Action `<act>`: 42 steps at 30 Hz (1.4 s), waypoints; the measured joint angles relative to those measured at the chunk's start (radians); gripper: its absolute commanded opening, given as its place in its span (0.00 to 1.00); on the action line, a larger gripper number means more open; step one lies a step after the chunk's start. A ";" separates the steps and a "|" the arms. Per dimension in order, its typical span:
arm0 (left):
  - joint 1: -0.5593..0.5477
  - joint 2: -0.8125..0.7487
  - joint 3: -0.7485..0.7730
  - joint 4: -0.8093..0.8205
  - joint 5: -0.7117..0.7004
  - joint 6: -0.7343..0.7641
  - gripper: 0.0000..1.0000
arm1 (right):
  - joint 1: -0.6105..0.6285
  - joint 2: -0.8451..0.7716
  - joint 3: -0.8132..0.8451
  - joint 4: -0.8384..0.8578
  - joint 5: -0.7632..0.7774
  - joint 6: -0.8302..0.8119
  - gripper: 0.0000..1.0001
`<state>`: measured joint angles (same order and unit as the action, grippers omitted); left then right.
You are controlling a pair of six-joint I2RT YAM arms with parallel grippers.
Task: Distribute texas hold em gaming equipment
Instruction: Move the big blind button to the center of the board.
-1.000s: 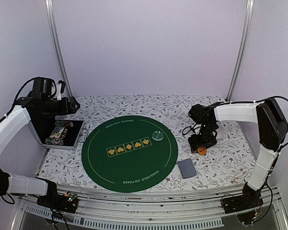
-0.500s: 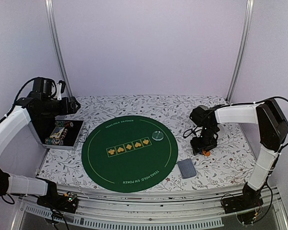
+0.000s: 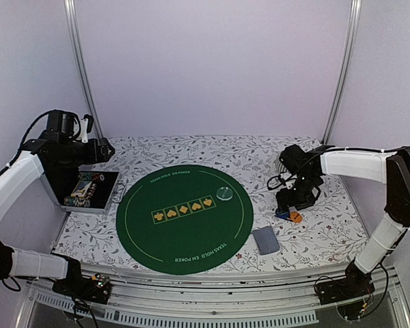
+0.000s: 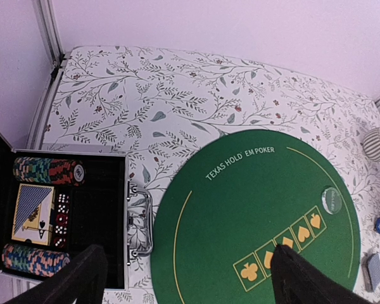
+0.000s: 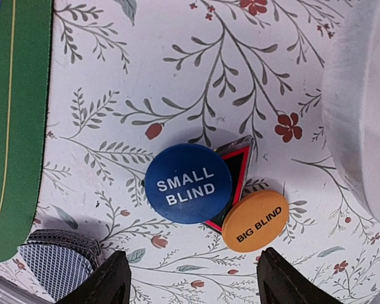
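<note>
top external high on near side, looking down over whole table (image 3: 328,236). left wrist well up, tilted at green mat (image 4: 253,209) and case (image 4: 101,209) — both in top view too. right wrist close, straight down on blue button (image 5: 188,182) — mat edge shared.

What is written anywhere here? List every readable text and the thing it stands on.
"SMALL BLIND": on the blue round button.
"BIG BLIND": on the orange round button.
"TEXAS HOLD' EM POKER": on the green mat, printed along its far rim and again along its near rim.
Clear disc: any print on it is too blurred to read.
</note>
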<state>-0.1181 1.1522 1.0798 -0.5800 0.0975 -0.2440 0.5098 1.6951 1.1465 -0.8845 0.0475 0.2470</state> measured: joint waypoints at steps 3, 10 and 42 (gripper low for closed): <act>-0.002 0.000 0.000 0.000 0.000 0.000 0.92 | -0.030 -0.058 -0.055 0.023 -0.025 0.001 0.75; -0.007 0.000 0.000 0.000 0.000 0.000 0.92 | -0.116 -0.079 -0.153 0.069 -0.064 0.015 0.75; -0.021 -0.006 -0.010 0.009 -0.013 0.008 0.92 | -0.176 0.009 -0.148 0.171 -0.159 0.041 0.60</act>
<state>-0.1394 1.1465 1.0695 -0.5713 0.0849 -0.2356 0.3340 1.7039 0.9989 -0.7136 -0.1112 0.2878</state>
